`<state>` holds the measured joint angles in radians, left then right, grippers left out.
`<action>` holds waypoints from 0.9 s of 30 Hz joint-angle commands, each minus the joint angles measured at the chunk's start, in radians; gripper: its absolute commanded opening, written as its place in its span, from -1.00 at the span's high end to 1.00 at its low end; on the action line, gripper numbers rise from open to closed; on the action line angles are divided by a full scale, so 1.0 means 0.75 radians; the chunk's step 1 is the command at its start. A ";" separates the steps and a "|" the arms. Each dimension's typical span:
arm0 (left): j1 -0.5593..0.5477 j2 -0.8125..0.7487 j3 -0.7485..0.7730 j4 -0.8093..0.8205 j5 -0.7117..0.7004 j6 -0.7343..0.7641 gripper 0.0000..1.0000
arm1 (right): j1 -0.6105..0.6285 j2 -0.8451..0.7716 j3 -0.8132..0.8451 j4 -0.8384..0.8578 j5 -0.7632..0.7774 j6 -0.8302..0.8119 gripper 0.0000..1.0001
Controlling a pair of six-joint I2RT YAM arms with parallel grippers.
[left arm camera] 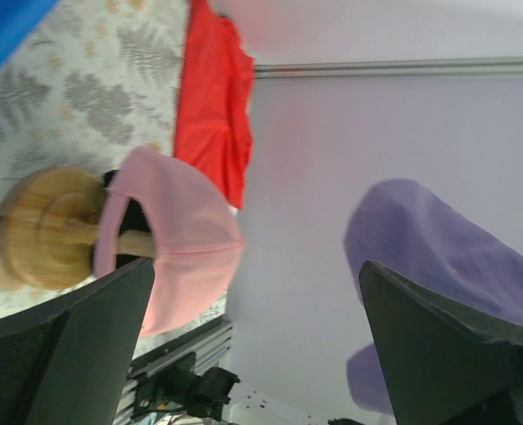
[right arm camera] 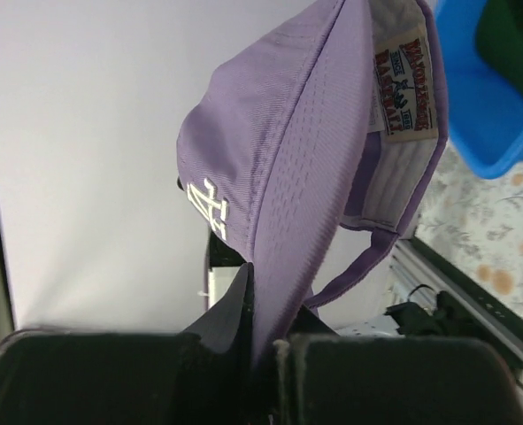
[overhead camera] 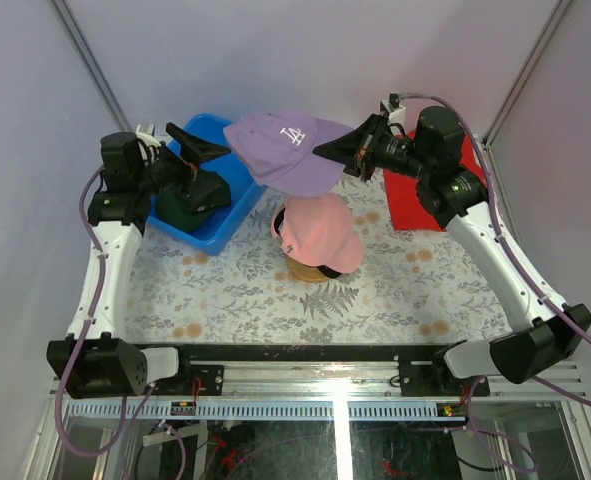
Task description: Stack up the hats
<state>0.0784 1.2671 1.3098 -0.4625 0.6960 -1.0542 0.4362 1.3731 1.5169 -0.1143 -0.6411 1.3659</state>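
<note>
While the right end effector (overhead camera: 323, 150) clamps the lavender cap (overhead camera: 280, 150) and the left end effector (left arm camera: 257, 266) gapes empty, its crown wants centring over the pink cap (overhead camera: 320, 232) before lowering.

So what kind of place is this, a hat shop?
Probably a robot test booth, not a shop. The left arm and right arm are bolted to a metal rail, plain pale walls box in the table, and the right gripper holds up a lavender cap.

hidden, blurred, cut off
stand (overhead camera: 310, 272) mostly under the pink cap (overhead camera: 320, 232); red cloth (overhead camera: 400, 200) cut off by the top edge at 11 o'clock; purple cap (left arm camera: 438, 257) blurred, clipped by a finger (left arm camera: 447, 354) at 5 o'clock.
</note>
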 commanded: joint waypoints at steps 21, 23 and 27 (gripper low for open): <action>-0.024 -0.331 0.090 0.304 0.030 0.045 -0.99 | -0.002 0.014 0.017 0.293 -0.074 0.211 1.00; -0.038 -0.331 0.114 0.304 0.022 0.096 -0.99 | -0.003 0.014 0.018 0.243 -0.068 0.191 1.00; -0.081 -0.327 0.124 0.341 0.017 0.169 -0.99 | -0.002 0.012 0.007 0.172 -0.057 0.163 1.00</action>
<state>0.0441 1.0260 1.3720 -0.2642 0.7189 -1.0286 0.4362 1.3895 1.5150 0.0422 -0.6891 1.5101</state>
